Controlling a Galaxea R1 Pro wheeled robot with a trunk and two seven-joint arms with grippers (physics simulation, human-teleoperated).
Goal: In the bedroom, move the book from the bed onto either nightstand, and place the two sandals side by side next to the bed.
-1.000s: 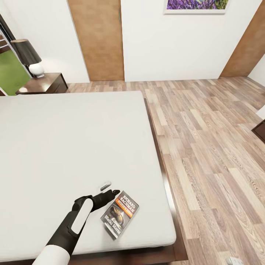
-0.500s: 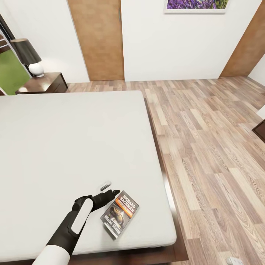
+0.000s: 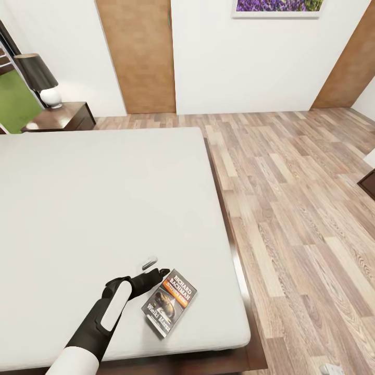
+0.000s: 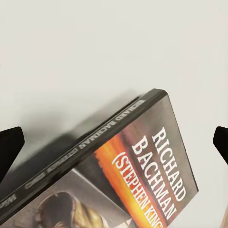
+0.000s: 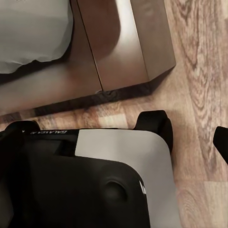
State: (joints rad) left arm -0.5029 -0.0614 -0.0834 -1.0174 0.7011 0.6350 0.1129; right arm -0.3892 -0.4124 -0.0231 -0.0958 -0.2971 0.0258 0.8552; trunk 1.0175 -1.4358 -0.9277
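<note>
This is a bedroom in a home. A big bed (image 3: 104, 219) with a plain pale mattress takes up much of the room. Beside it stands a dark wooden nightstand (image 3: 62, 117) with a lamp (image 3: 41, 80) on top. The floor (image 3: 302, 208) is made of brown wood planks. The walls are white, with a brown wooden door (image 3: 138, 54) and a picture of purple flowers (image 3: 278, 7).

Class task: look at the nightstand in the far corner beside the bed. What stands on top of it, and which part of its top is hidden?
On the nightstand stands a lamp with a dark shade and a round white base. The lamp base covers the part of the top beneath it.
</note>
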